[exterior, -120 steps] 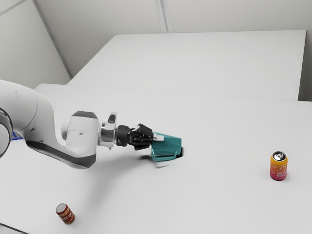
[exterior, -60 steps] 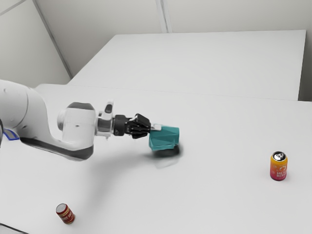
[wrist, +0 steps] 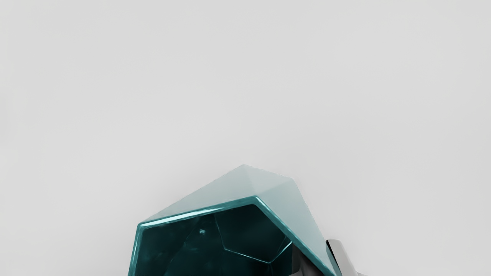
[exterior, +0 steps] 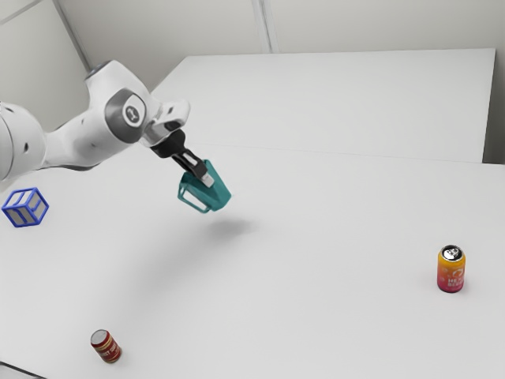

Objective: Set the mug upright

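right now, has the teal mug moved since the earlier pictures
Yes: the teal mug has moved toward the exterior view's left and higher in that view, farther from the yellow-and-pink can, which has stayed put.

Below my fingers (exterior: 207, 180) spreads a smooth white table (exterior: 331, 316), a soft shadow (exterior: 229, 227) on it under them; past them lies another pale, flat surface (exterior: 339, 103), then a light-grey wall (exterior: 379, 24) with a vertical strip (exterior: 266, 28). Toward the exterior view's left of my fingers, a second wall (exterior: 31, 71) meets it in a darker corner line
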You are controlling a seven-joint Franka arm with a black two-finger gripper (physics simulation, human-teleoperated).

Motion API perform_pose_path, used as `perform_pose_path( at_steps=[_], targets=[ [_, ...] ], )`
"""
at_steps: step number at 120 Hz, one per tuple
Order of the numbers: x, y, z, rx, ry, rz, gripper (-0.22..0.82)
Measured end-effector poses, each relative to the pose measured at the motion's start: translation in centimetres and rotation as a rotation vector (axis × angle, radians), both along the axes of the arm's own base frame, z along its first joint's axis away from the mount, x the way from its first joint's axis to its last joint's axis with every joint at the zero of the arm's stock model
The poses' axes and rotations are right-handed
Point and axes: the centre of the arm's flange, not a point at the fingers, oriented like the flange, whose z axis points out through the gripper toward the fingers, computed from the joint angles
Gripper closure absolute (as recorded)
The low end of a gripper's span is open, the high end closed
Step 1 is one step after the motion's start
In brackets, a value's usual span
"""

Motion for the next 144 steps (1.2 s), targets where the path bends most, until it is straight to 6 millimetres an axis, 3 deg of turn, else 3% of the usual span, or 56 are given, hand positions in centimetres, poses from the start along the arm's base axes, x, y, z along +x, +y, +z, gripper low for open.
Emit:
perform_pose_path(
  at_steps=[31,68,102,111,129,144],
  targets=[
    [-0.1,-0.7,-2.7,0.234,0.095,0.061,0.79],
    [-0.2,-0.9,-5.8,0.257,0.185,0.261,0.78],
    [-0.3,-1.0,-7.1,0.25,0.229,0.396,0.77],
    [-0.3,-1.2,-7.2,0.245,0.236,0.418,0.7],
    [-0.3,-1.4,-7.3,0.238,0.247,0.457,0.39],
    [-0.3,-1.3,-7.3,0.233,0.252,0.484,0.22]
  ],
)
